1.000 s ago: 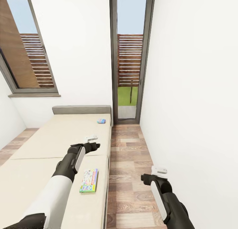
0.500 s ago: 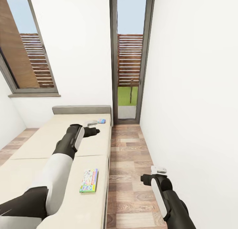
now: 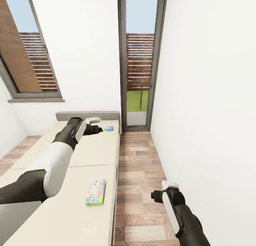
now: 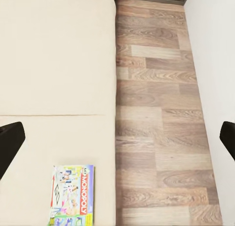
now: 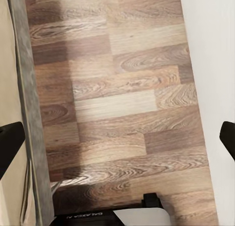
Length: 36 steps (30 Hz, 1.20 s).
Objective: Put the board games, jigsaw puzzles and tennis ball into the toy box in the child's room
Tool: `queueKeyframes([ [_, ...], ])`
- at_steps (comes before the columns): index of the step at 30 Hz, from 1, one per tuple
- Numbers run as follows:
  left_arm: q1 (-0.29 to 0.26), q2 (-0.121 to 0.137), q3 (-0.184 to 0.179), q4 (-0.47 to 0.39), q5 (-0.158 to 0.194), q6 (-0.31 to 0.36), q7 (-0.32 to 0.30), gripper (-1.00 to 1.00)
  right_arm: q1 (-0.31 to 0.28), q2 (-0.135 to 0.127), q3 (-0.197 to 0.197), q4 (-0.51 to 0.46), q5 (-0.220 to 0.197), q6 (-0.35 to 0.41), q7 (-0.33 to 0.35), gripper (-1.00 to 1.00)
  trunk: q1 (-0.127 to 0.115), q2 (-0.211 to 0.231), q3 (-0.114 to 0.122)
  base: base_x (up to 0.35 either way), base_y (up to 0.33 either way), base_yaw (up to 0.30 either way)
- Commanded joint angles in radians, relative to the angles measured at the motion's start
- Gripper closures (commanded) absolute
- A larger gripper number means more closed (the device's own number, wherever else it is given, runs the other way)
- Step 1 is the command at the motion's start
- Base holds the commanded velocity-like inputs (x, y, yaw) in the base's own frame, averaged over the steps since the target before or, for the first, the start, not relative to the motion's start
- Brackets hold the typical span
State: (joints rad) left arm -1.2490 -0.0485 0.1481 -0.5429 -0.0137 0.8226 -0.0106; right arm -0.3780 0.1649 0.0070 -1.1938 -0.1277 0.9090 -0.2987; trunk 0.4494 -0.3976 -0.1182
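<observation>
Raising my left gripper (image 3: 99,128) high above the bed, fingers spread wide and empty, still far from the light blue board game by the headboard. The green board game (image 3: 96,192) lies nearer. My right gripper (image 3: 156,194) hangs over the floor (image 3: 138,160), fingers also apart.

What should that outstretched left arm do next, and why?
Probably keep the open left claw raised while the body shifts. It hangs high above the bed, well away from the light blue board game, holding nothing.
</observation>
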Motion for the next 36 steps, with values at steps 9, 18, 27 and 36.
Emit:
queueKeyframes([
  [9,-0.010,0.001,0.007,0.011,-0.003,0.004,0.004,-1.00,-0.001,-0.003,-0.010,0.005,-0.010,0.005,-0.010,-1.00,0.001,-0.002,-0.017,0.000,0.000,0.000],
  [18,-0.010,-0.002,0.005,0.012,-0.007,0.004,0.007,-1.00,-0.001,-0.008,-0.019,0.030,-0.009,0.005,-0.009,-1.00,0.001,-0.002,-0.032,0.000,0.000,0.000],
  [27,-0.010,0.002,0.002,0.012,-0.008,0.004,0.022,-1.00,0.008,-0.013,-0.017,0.052,-0.007,-0.021,-0.010,-1.00,0.001,-0.002,-0.035,0.000,0.000,0.000],
  [36,-0.010,0.005,0.001,0.012,-0.008,0.001,0.023,-1.00,0.008,-0.015,-0.020,0.057,-0.008,-0.014,-0.008,-1.00,0.001,-0.002,-0.035,0.000,0.000,0.000],
])
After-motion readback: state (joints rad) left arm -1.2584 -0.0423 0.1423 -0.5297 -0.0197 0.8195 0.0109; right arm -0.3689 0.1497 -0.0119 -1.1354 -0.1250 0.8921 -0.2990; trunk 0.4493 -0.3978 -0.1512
